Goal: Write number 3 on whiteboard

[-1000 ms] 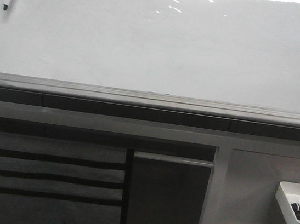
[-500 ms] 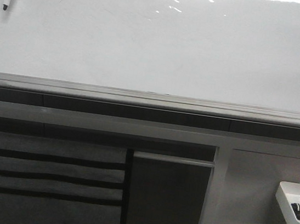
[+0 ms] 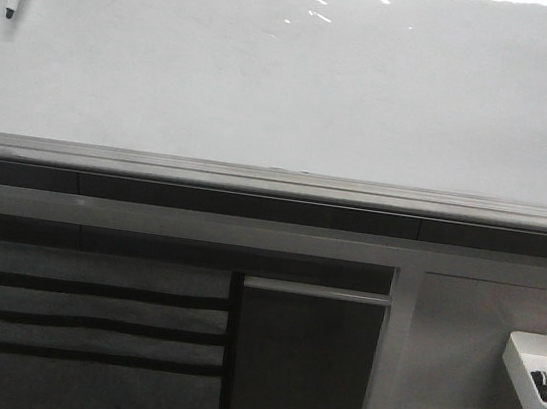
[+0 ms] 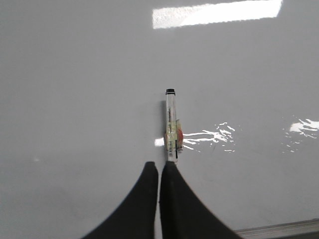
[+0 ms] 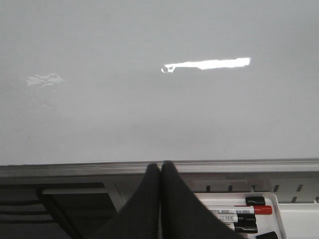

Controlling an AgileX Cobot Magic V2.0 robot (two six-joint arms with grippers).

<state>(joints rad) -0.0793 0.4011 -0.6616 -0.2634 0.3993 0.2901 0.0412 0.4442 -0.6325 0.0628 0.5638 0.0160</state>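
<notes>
On the whiteboard (image 3: pixel 299 87) a marker (image 4: pixel 171 127) hangs; only wrist views show both grippers' jaws pressed together

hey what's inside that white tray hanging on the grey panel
The white tray holds markers: a red-capped one and a black-capped one show clearly. The right fingers cover the tray's near end, so anything there is hidden.

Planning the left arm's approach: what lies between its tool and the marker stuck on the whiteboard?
Nothing: the left wrist view shows only bare whiteboard between the left tool and marker.
</notes>
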